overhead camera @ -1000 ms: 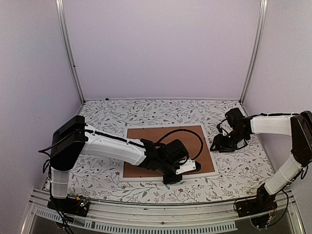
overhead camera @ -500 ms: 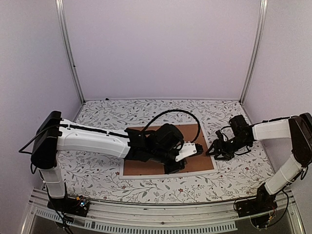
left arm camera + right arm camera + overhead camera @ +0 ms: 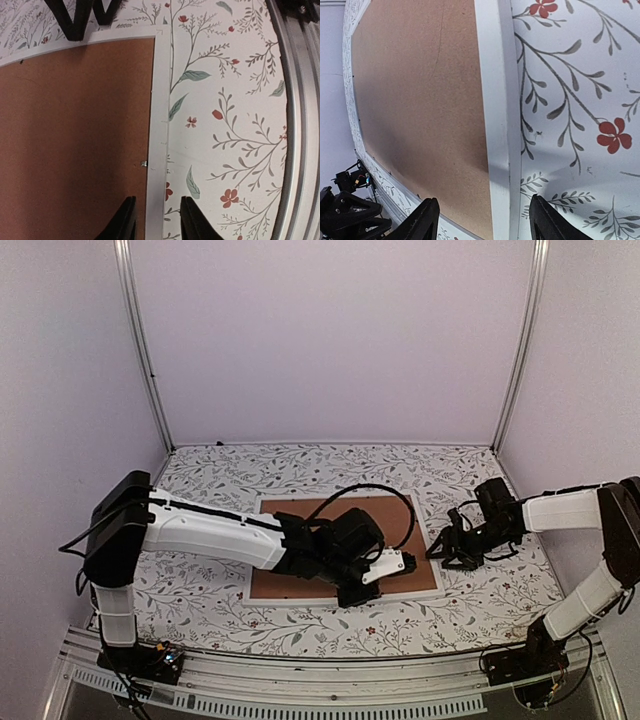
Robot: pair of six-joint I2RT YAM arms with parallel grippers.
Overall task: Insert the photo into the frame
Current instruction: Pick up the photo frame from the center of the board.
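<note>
Lying flat on its face in the middle of the table, the frame shows only its narrow white rail around the brown backing panel. The photo is not visible in any view, and I cannot tell whether it sits under that panel. That is the first hazard: shifting the panel blind could crease or drag a sheet beneath it. The left gripper hangs over the near rail with its jaws apart, one finger above the panel and one above the table, touching neither side of the rail. The right gripper straddles the right-hand rail the same way, its jaws spread wide. The rail is thin and low, so a pinch would likely find little to bite and might slip off or skate the frame across the cloth. A small metal tab sits at the panel's edge just ahead of the left fingers and could snag. If both arms lift unevenly, the frame could twist and the panel drop out.
</note>
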